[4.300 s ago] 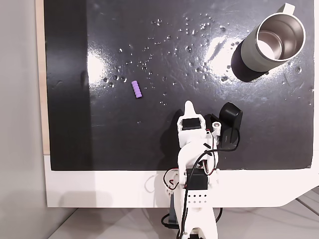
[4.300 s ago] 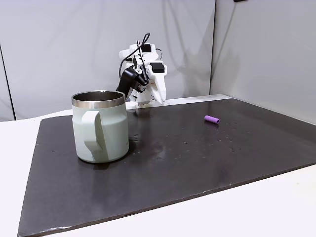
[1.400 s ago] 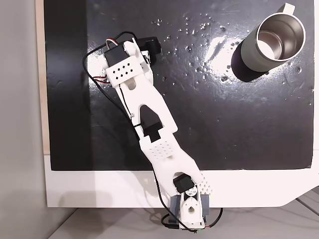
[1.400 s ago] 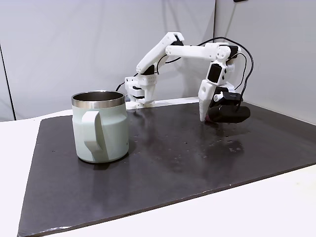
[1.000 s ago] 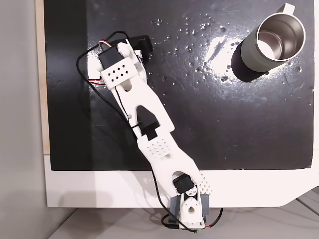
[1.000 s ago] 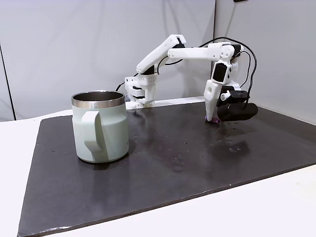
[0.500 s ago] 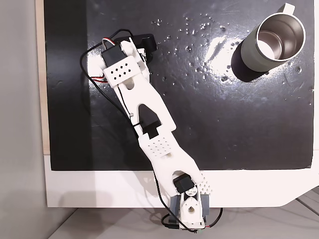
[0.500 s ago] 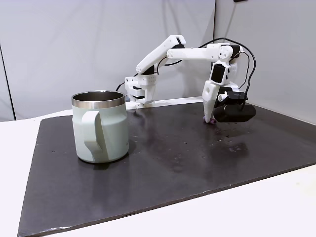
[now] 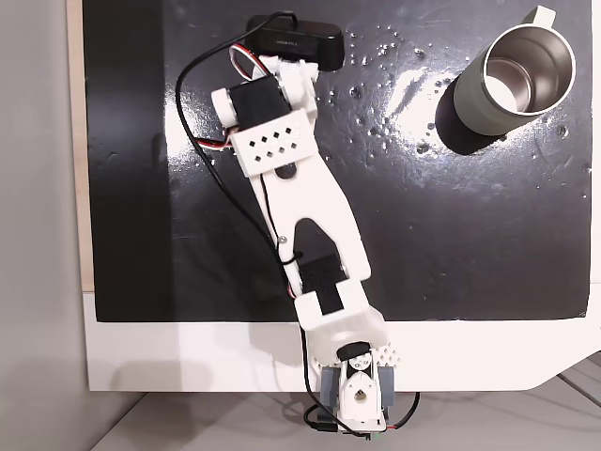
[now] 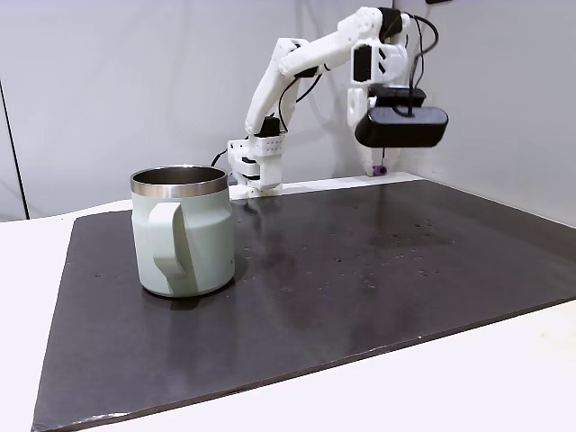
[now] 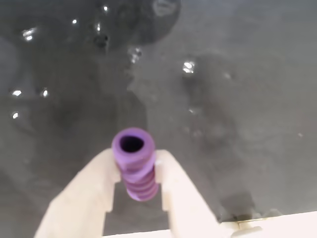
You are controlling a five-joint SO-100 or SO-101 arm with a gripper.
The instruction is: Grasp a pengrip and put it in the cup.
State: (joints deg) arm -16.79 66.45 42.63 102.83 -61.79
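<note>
The purple ridged pengrip (image 11: 134, 171) stands on end between my two white fingers (image 11: 173, 188) in the wrist view, pinched at its middle. My gripper (image 11: 137, 157) is shut on it, well above the black mat. In a fixed view from the side, the gripper (image 10: 378, 167) hangs high at the back right with a bit of purple pengrip (image 10: 382, 170) at its tip. The cup (image 10: 183, 232), a pale grey-green steel mug with its handle facing the camera, stands upright at the left, far from the gripper. From above, the cup (image 9: 515, 80) sits at the top right.
The black mat (image 9: 451, 235) covers most of the white table (image 9: 188, 357) and is speckled with shiny spots. My arm (image 9: 300, 207) stretches from its base at the bottom edge to the upper left. Grey walls stand close behind the mat in the side view.
The gripper has lifted off the mat with the pengrip held in it and risen high. From above, the wrist has swung up and slightly right.
</note>
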